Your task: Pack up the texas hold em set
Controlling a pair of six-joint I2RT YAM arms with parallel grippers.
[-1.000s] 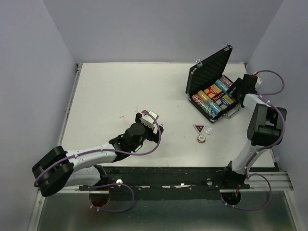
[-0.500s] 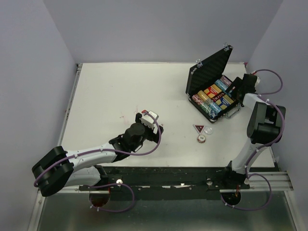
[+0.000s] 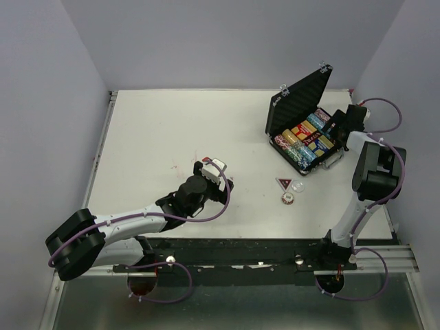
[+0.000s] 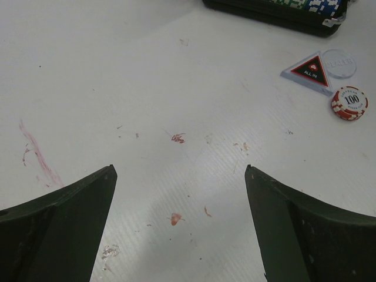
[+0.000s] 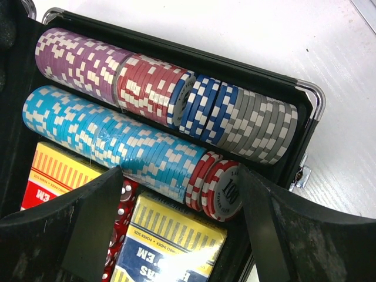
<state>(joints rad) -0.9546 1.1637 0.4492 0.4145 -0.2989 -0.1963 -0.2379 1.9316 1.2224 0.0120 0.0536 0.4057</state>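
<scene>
Between the parted fingers of the right end effector (image 5: 179,176), which grip nothing, lies the inside of the open case (image 5: 252,73). Right under the gap, a light-blue chip row (image 5: 106,138) ends in a few red chips (image 5: 220,191), the outermost marked 100. Beyond it, farther from the fingers, a second chip row (image 5: 164,94) runs purple, red, blue and grey along the case's wall. Nearer the wrist lie two card decks, a yellow and blue deck (image 5: 170,247) and a red and yellow deck (image 5: 53,176). The red, white-spotted pieces between them are too hidden to name. From above, this end effector hovers over the case's right-hand side, and the ribbed lid (image 3: 299,103) stands raised on the side away from it.

The left end effector (image 4: 179,170) is likewise spread wide and empty. It hangs over bare desk (image 4: 117,70) marked with small reddish stains (image 4: 35,155). Ahead of it and to its right, well apart from the fingers, three loose pieces lie close together. They are a dark triangular marker (image 4: 311,70) reading ALL IN, a clear disc (image 4: 339,63) at the marker's far corner, and a small red and white chip stack (image 4: 349,103) just nearer than both. Past them the case's front edge shows.
</scene>
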